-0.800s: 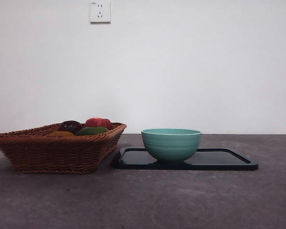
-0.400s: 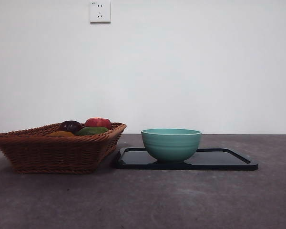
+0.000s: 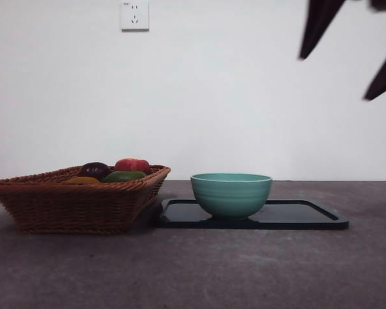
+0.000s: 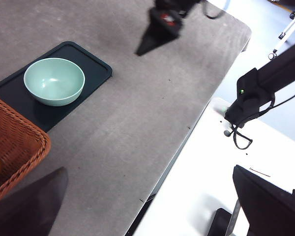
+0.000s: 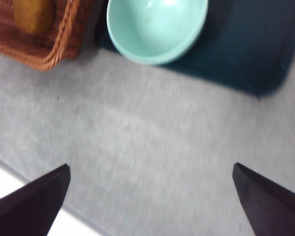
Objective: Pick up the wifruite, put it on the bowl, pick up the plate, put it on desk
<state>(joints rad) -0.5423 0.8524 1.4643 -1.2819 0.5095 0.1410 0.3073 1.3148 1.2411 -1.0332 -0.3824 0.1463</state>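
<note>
The grey-brown surface (image 3: 244, 270) fills the lower part of the front view. On it, to the left, sits a brown wicker basket (image 3: 71, 206), and just beside that a flat dark tray (image 3: 309, 215) that the task calls the plate. The mint-green bowl (image 3: 231, 194) stands upright on the end of the tray nearest the basket; the overhead views show nothing inside it. The basket holds a red fruit (image 3: 132, 165), a dark purple fruit (image 3: 94, 170), something green (image 3: 124, 176) and the orange-brown fruit (image 3: 83, 181), which barely shows over the rim in front and appears as a blurred orange shape in the right wrist view. The right gripper (image 3: 347, 48) hangs high at the top right corner of the front view, above the surface near the bowl, its jaws spread wide apart and holding nothing. The left gripper (image 4: 152, 206) is high over the edge of the surface by the basket, jaws likewise wide apart with nothing between them.
</note>
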